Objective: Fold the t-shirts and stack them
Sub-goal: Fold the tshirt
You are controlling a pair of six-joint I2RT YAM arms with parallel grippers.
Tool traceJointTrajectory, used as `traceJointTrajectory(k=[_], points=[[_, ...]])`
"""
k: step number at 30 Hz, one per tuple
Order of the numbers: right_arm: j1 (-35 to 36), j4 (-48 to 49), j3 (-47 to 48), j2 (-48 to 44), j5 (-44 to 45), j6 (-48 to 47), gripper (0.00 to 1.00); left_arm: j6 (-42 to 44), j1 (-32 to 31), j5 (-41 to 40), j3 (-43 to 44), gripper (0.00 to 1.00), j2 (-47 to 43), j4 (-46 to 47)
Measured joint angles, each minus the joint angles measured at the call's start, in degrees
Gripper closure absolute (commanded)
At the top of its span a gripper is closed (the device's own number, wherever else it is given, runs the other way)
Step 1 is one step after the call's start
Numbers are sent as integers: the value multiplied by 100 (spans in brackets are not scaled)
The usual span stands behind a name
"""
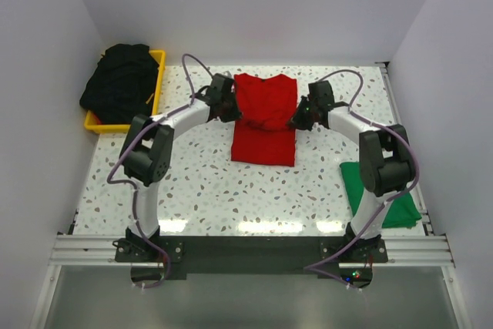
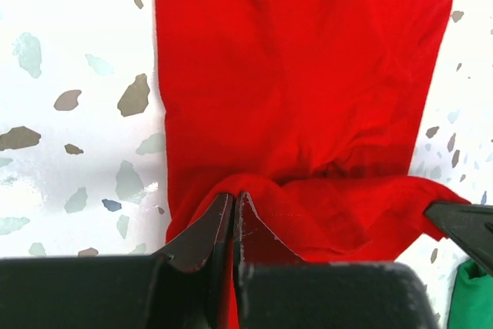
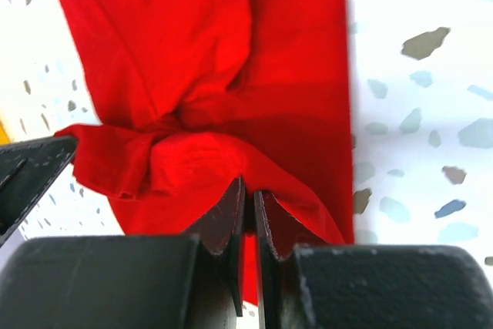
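The red t-shirt (image 1: pixel 264 119) lies as a long folded strip in the middle of the table, its middle lifted and bunched. My left gripper (image 1: pixel 231 109) is shut on the red t-shirt's left edge (image 2: pixel 308 113). My right gripper (image 1: pixel 296 121) is shut on its right edge (image 3: pixel 192 75). A folded green t-shirt (image 1: pixel 381 190) lies at the right near side. Black t-shirts (image 1: pixel 121 82) are piled in the yellow tray. In the left wrist view my left gripper (image 2: pixel 233 198) pinches red cloth; in the right wrist view my right gripper (image 3: pixel 249 186) does too.
The yellow tray (image 1: pixel 158 75) stands at the far left corner against the white wall. The table has a speckled white top (image 1: pixel 200 190) and a metal rail (image 1: pixel 246 248) along the near edge. White walls enclose the left, back and right.
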Motion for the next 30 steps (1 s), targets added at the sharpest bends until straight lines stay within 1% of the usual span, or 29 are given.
traceJointTrajectory(k=[1, 2, 3, 4, 5, 6, 7, 9, 10, 13, 15, 20, 25, 27, 30], points=[[-26, 4, 15, 63, -24, 2, 90, 7, 13, 11, 4, 97, 22, -2], [-57, 7, 57, 140, -55, 2, 87, 20, 24, 22, 13, 92, 46, -28], [-98, 7, 122, 243, -105, 0, 81, 63, 39, 26, 59, 88, 81, -76], [-129, 9, 179, 323, -164, -4, 78, 107, 57, 39, 105, 85, 116, -101], [-157, 7, 243, 391, -201, -2, 75, 138, 76, 52, 149, 77, 133, -116], [-181, 9, 304, 452, -251, -7, 70, 175, 101, 70, 166, 74, 138, -127], [-199, 11, 345, 481, -293, -20, 67, 232, 136, 92, 190, 70, 138, -140], [-227, 7, 420, 505, -337, -79, 60, 313, 225, 131, 249, 64, 138, -144], [-232, 7, 455, 505, -348, -114, 54, 354, 280, 138, 269, 59, 133, -155], [-232, 2, 522, 466, -332, -249, 47, 413, 400, 140, 267, 58, 35, -212], [-223, -48, 522, 363, -302, -332, 47, 404, 446, 166, 155, 62, -149, -175], [-90, -92, 468, -90, -125, -522, 47, 271, 361, 361, -531, 81, -885, 81], [280, -81, 452, -243, 55, -658, 47, 186, 9, 461, -691, 97, -975, 302], [490, -79, 348, -243, 155, -680, 47, 122, -129, 492, -748, 99, -907, 369], [776, -24, 24, -243, 247, -680, 48, 42, -269, 490, -1095, 100, -848, 566]])
